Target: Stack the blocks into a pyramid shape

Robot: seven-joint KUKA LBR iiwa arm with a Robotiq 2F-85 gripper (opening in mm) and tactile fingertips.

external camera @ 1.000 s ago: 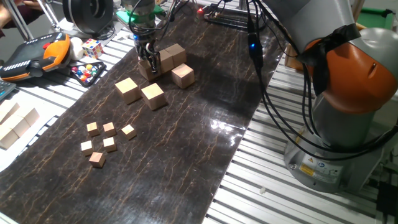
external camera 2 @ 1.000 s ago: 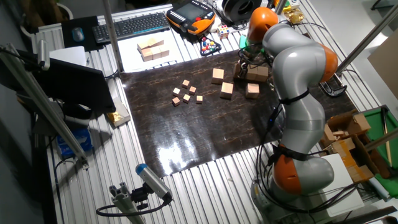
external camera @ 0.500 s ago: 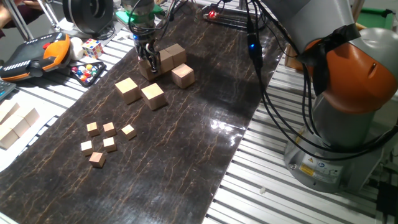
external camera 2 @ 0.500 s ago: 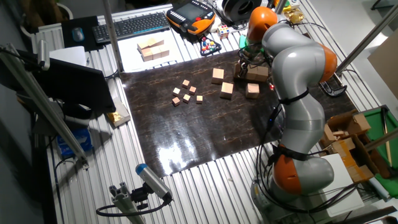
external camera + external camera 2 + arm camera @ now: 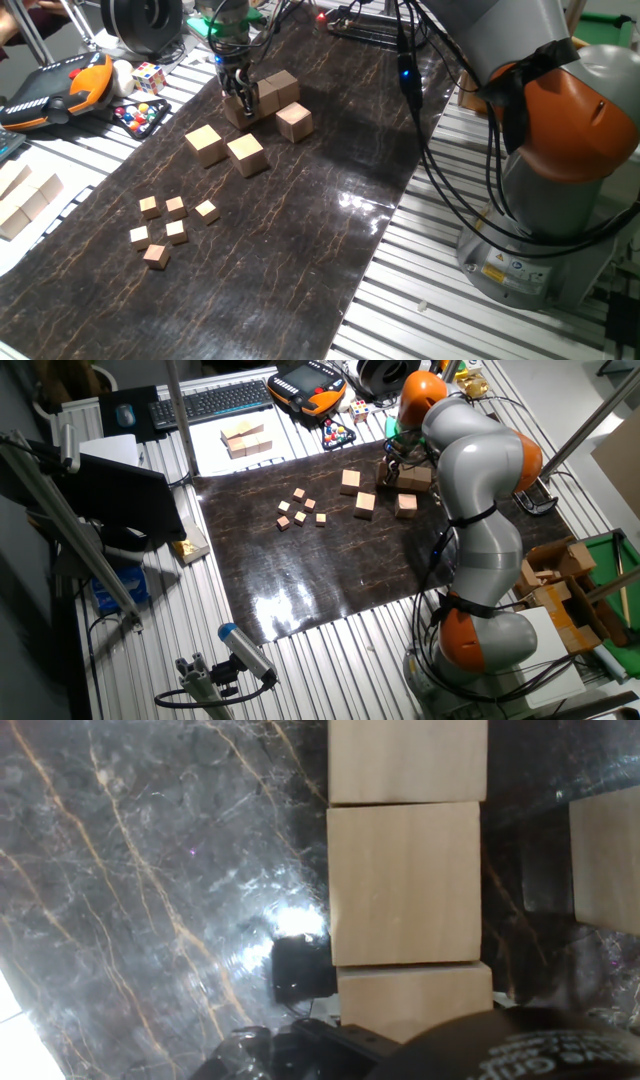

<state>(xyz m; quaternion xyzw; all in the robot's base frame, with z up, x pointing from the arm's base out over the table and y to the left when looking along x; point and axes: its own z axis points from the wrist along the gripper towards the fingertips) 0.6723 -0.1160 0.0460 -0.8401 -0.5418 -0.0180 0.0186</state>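
Wooden and plain, the blocks should be light, rigid and a little slick; best pinched across two flat opposite faces, mid-height. Near to far: two loose blocks [image 5: 246, 154] lie mid-mat, a third [image 5: 294, 121] just beyond at 1 o'clock, then a touching row of three [image 5: 268, 95] at 12 o'clock. The gripper [image 5: 239, 96] sits down at the row's near end block [image 5: 414, 1002], seemingly astride it; how far open it is cannot be told. Nothing differs from the earlier frames.
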